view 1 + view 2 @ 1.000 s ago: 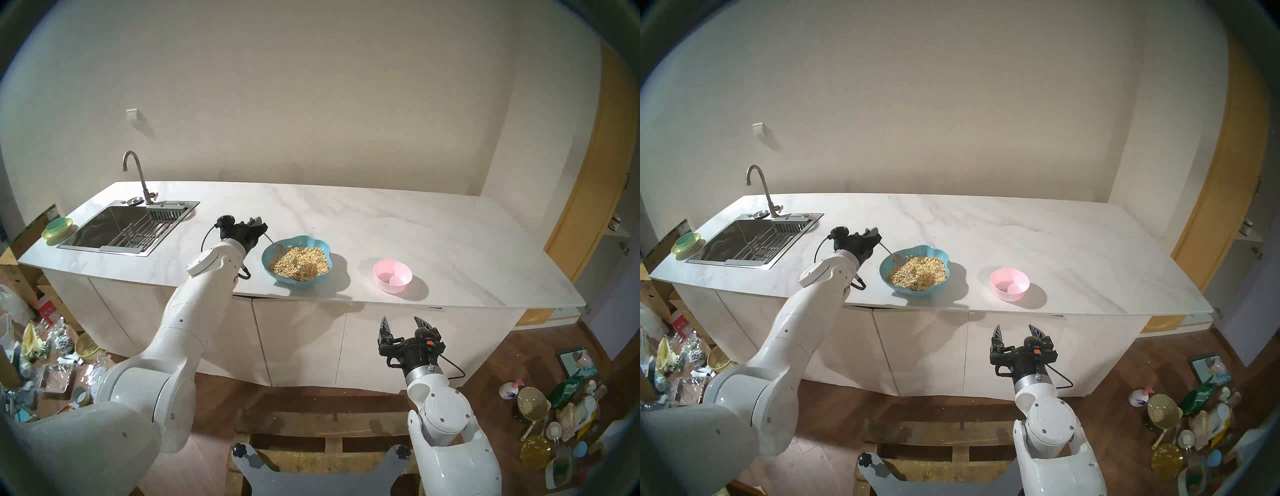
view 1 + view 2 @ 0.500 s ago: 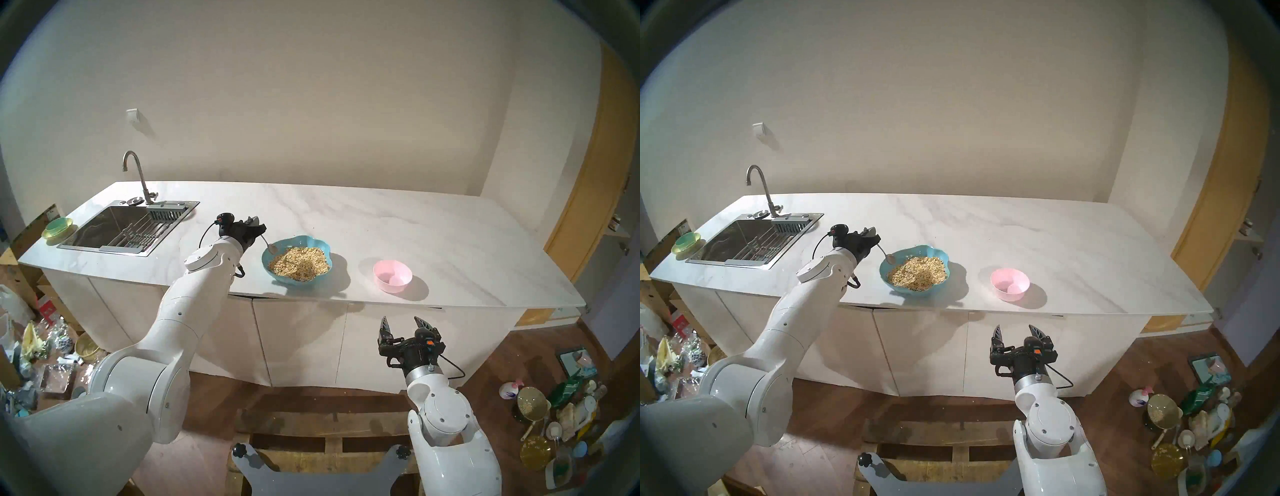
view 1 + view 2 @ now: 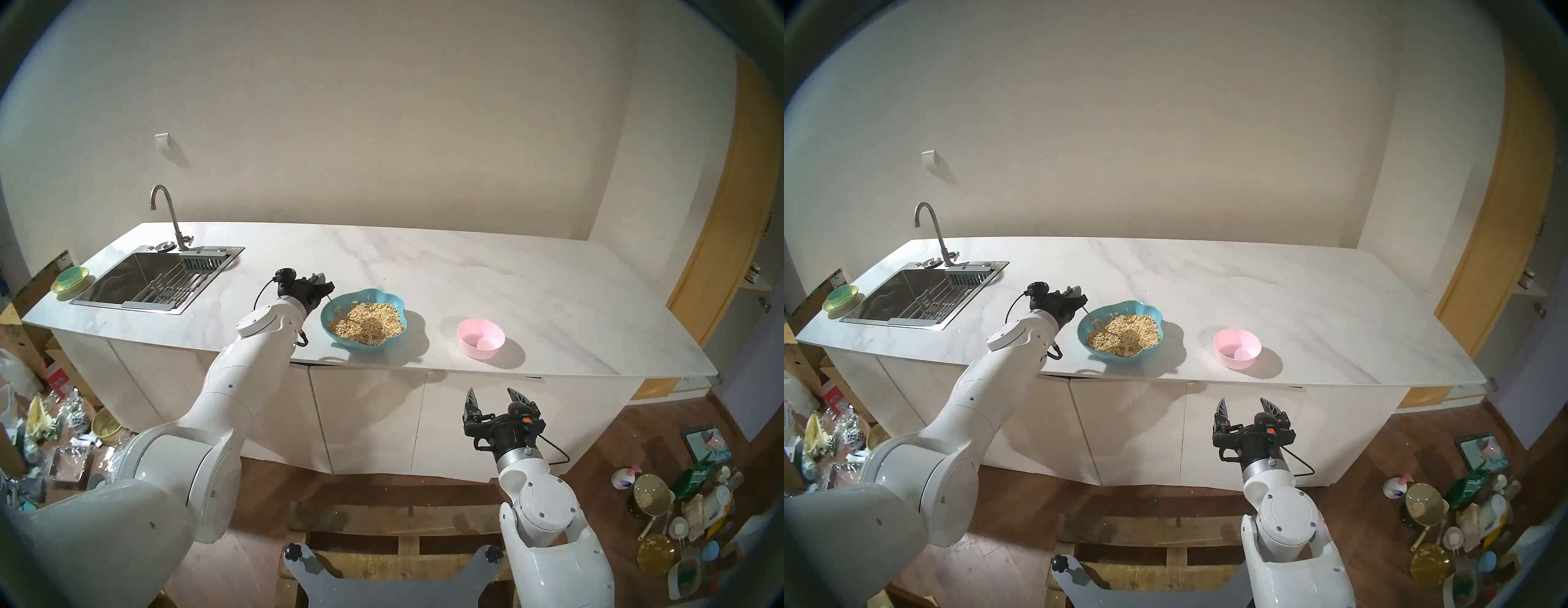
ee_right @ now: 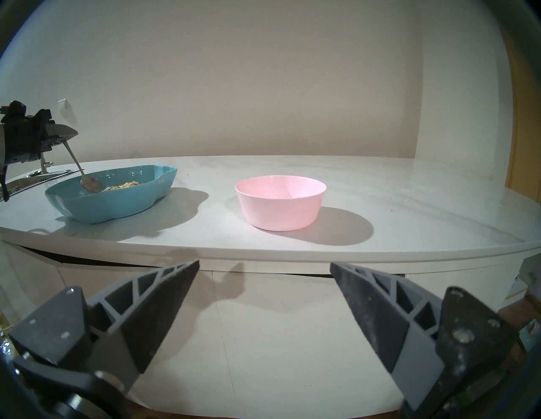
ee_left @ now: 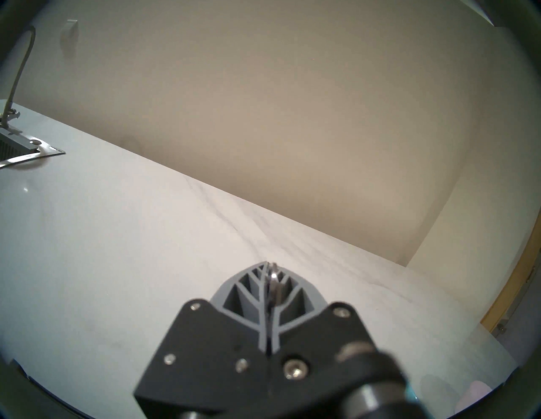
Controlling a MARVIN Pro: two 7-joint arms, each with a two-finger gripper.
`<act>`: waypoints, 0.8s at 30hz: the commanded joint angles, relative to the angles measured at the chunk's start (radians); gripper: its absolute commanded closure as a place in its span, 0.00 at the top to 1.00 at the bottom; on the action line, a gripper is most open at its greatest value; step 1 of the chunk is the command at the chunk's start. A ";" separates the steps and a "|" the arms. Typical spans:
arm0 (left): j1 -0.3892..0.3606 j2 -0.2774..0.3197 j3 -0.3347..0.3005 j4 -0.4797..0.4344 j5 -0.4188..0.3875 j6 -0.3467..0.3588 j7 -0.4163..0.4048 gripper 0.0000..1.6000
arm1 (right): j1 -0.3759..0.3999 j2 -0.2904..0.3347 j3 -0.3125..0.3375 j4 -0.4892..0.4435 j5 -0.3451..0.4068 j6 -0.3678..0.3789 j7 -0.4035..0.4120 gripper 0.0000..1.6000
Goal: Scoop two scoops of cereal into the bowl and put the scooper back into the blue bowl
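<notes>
The teal-blue flower-rimmed bowl (image 3: 399, 302) sits near the counter's front edge, with a heap of tan cereal flakes (image 3: 367, 322) in it. My left gripper (image 3: 325, 285) is shut on the handle of the silver spoon (image 3: 335, 306), just left of that bowl. The spoon slants down and its head hangs just above the left side of the cereal (image 4: 123, 185), as the right wrist view shows (image 4: 91, 183). The small pink bowl (image 3: 480, 338) stands to the right and looks empty (image 4: 280, 202). My right gripper (image 3: 495, 397) is open and empty, below the counter's front edge.
A steel sink (image 3: 157, 278) with a tap (image 3: 169, 214) fills the counter's left end; a green bowl on a yellow plate (image 3: 71, 280) stands at its far left. Clutter lies on the floor on both sides (image 3: 687, 509). A wooden pallet (image 3: 394, 535) lies in front.
My left gripper lifted the spoon head up and to the left, then moved right and down, so the head now nears the cereal. The right arm has not moved.
</notes>
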 commanded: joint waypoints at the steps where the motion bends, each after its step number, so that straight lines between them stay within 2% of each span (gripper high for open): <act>1: -0.010 -0.045 0.003 -0.016 -0.013 -0.016 -0.009 0.00 | 0.005 -0.003 -0.001 -0.025 0.003 -0.003 0.000 1.00; 12: 0.036 -0.091 0.010 -0.022 -0.047 0.005 -0.007 0.00 | 0.005 -0.003 -0.001 -0.026 0.003 -0.003 0.000 1.00; 17: 0.064 -0.105 -0.003 -0.043 -0.079 0.046 -0.005 0.00 | 0.005 -0.003 -0.001 -0.026 0.003 -0.003 0.000 1.00; 24: 0.110 -0.125 -0.060 -0.089 -0.157 0.142 0.017 0.00 | 0.004 -0.003 -0.001 -0.026 0.003 -0.003 0.000 1.00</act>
